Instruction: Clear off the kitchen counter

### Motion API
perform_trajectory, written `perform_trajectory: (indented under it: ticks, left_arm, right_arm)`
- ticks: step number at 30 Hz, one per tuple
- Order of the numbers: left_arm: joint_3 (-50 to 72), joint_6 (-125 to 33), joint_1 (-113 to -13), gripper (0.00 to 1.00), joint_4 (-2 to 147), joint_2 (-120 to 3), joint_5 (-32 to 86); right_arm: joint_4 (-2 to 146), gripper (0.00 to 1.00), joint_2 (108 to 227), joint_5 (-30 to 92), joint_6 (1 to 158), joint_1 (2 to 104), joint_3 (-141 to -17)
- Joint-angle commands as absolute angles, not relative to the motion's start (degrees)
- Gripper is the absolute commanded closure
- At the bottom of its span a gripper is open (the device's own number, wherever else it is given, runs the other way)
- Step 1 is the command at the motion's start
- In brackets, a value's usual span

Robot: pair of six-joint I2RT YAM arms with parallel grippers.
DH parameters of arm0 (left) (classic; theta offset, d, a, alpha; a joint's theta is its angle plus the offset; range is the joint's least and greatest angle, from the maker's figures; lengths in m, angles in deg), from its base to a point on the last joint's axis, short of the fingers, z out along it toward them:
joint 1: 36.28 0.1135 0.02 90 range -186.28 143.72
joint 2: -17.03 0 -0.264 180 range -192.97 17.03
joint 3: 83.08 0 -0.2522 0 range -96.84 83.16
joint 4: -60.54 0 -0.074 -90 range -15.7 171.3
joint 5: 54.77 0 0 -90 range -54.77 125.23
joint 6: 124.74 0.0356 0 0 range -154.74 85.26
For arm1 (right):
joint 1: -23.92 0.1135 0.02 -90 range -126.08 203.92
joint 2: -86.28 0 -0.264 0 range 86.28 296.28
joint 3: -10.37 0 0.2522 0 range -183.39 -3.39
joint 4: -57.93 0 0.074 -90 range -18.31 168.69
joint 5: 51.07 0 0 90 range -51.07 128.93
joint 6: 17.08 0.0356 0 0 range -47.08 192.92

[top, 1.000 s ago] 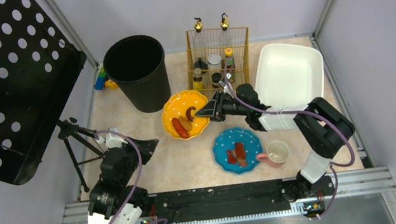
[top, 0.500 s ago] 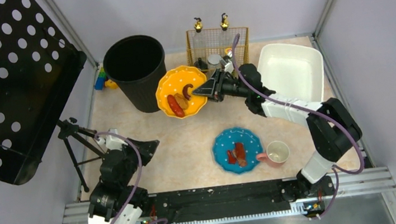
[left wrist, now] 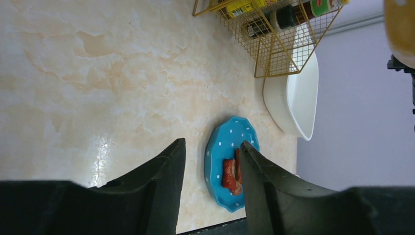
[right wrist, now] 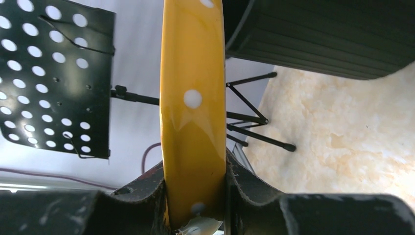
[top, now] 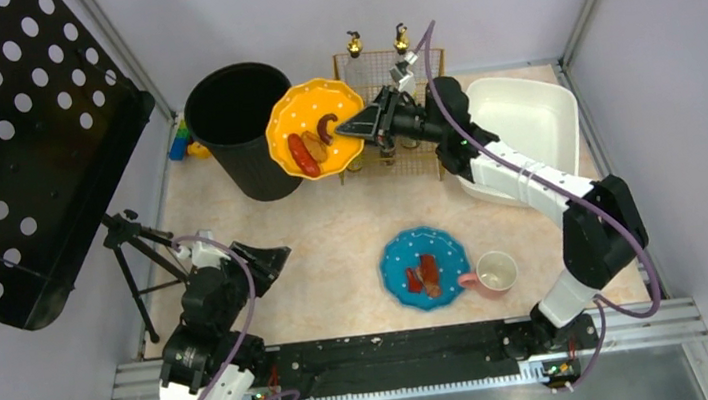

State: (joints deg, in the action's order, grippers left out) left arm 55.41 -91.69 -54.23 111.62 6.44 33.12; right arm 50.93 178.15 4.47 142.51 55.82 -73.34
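Up and toward the back has gone the yellow plate (top: pixel 292 116), lifted off the kitchen counter (top: pixel 334 232), which now lies well below the right pincer (top: pixel 354 127). That pincer's jaws are clamped on the plate's rim. The plate reaches out from them toward the black bin (top: pixel 239 123), already overlapping its mouth in the overhead view. The step looks like tipping the food in. Best to carry the plate fully over the mouth first, then tilt slowly away from the pincer so the three pieces slide off the far edge. The left pincer (left wrist: pixel 210 144), well apart on the near side, stands partly open and empty. Counted, there are two plates, the blue plate (top: pixel 397 260) bearing seemingly three pieces. There is also one pink mug (top: pixel 494 273), one white tub (top: pixel 523 125), one wire rack (top: pixel 367 63) and one bin.
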Motion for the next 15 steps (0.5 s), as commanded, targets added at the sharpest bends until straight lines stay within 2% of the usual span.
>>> perform_trajectory:
  ticks: [1,5,15]
  left_arm:
    - [55.8,-91.4,-54.4,0.45,110.0,7.1,32.6]
    - [56.0,-91.0,-54.4,0.37,110.0,6.8,32.5]
    - [56.3,-90.3,-54.4,0.36,109.0,5.2,31.1]
  right_arm:
    - [44.4,1.00,177.0,4.9,143.7,55.1,-85.2]
    - [46.6,1.00,181.3,5.5,144.8,55.1,-92.1]
    - [51.2,1.00,192.1,11.0,146.4,55.1,-107.2]
